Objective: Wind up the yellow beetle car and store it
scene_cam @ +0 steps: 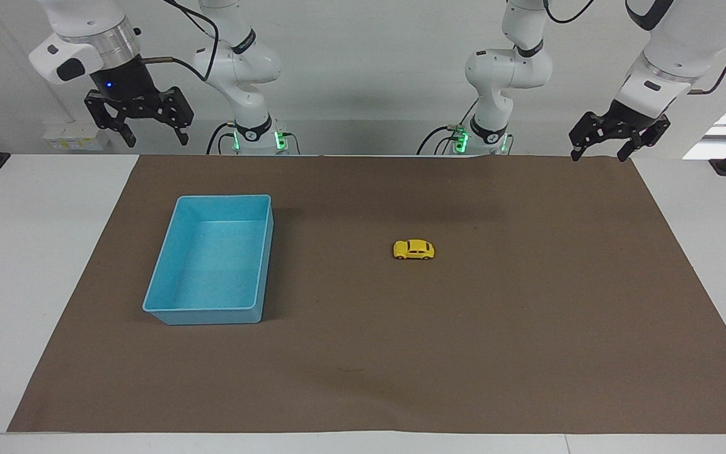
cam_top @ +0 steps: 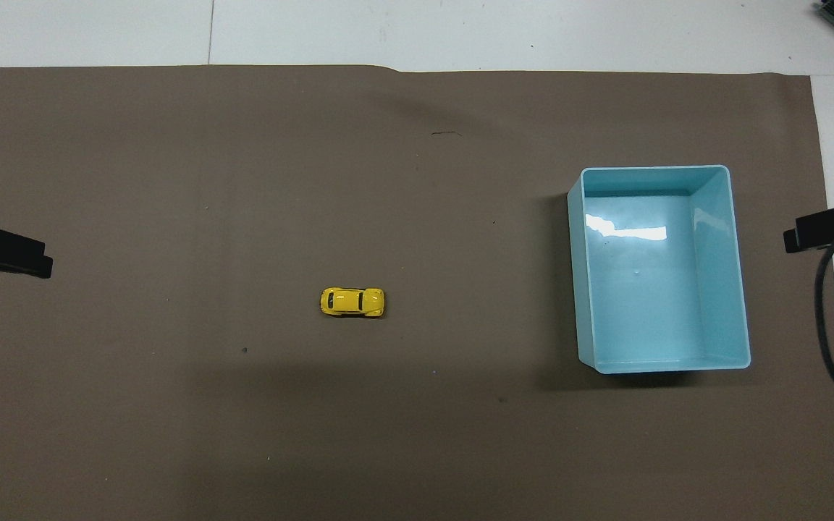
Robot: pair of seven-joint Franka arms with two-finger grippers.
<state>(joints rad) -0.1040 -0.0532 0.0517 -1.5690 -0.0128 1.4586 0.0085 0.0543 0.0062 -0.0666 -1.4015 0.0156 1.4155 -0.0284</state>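
Brown paper [scene_cam: 527, 353] covers the white table [scene_cam: 29, 265]; in the facing view, from left to right, the right gripper [scene_cam: 152, 133] hangs at upper left with fingers apart, the empty blue tray [scene_cam: 171, 268] sits left of centre, the yellow beetle car [scene_cam: 413, 250] stands alone near mid-frame, and the left gripper [scene_cam: 599, 151] waits at upper right, fingers apart. Judged light, hard, glossy and apt to roll, the car is best pinched across its flanks. Bare paper surrounds it, and only the tray's raised rim constrains the transfer.

Bright even light from above, soft shadows beside blue tray [cam_top: 721, 268], white glare on its floor, focus sharp throughout
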